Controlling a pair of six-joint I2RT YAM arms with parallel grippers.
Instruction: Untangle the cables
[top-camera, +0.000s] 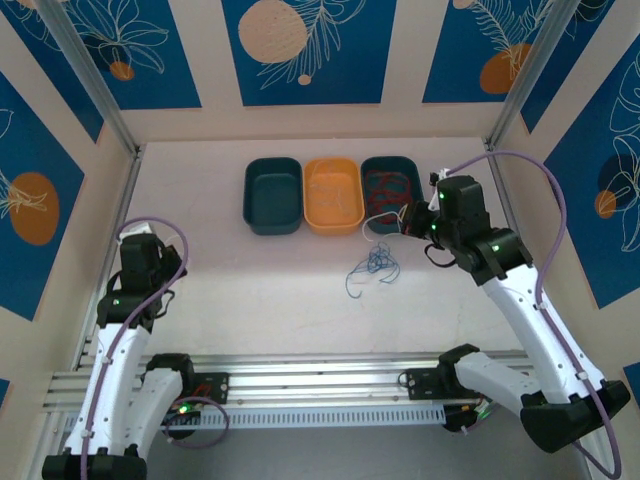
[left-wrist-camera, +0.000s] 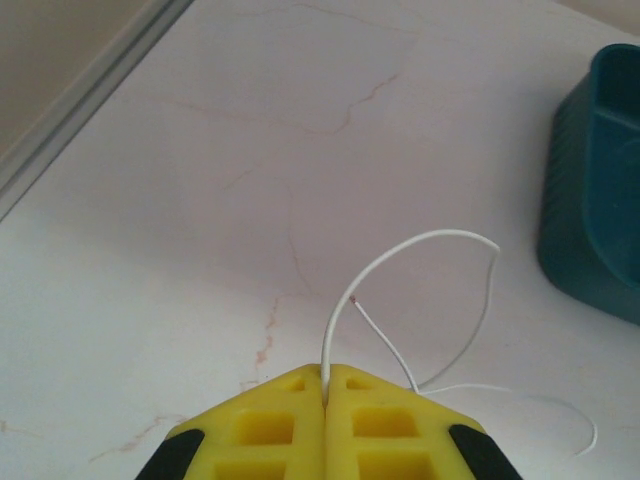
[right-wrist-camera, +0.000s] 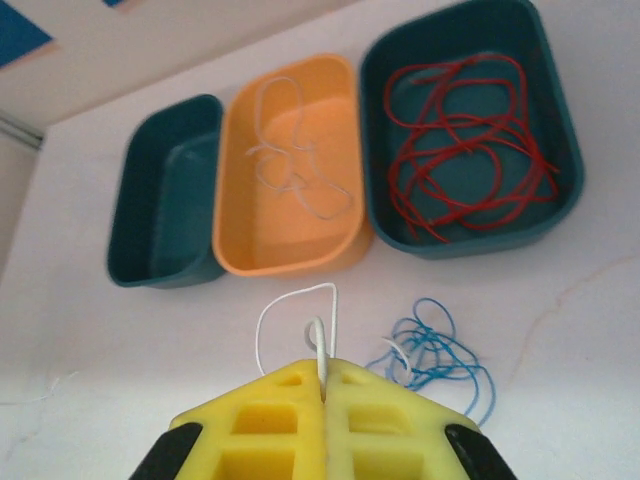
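My left gripper (left-wrist-camera: 326, 385) clamps a white cable (left-wrist-camera: 430, 234); my right gripper (right-wrist-camera: 323, 375) pinches a white loop (right-wrist-camera: 290, 295) near the orange tray (right-wrist-camera: 290, 262).

**Colour Findings: Fingers, Cables, Trays, Surroundings**

We record yellow fingers (right-wrist-camera: 265, 420); red cables (right-wrist-camera: 465, 140), white cables (right-wrist-camera: 295, 170) and blue cables (right-wrist-camera: 440, 350); two teal trays (right-wrist-camera: 165, 190), one orange tray (right-wrist-camera: 240, 230); counter (left-wrist-camera: 200, 200) pale with faint reddish veining; wall panels (top-camera: 300, 50) blue, patterned with white leaf outlines and orange discs.

Blue floral wall panels (top-camera: 345, 85); seemingly marbled tabletop (top-camera: 250, 295).
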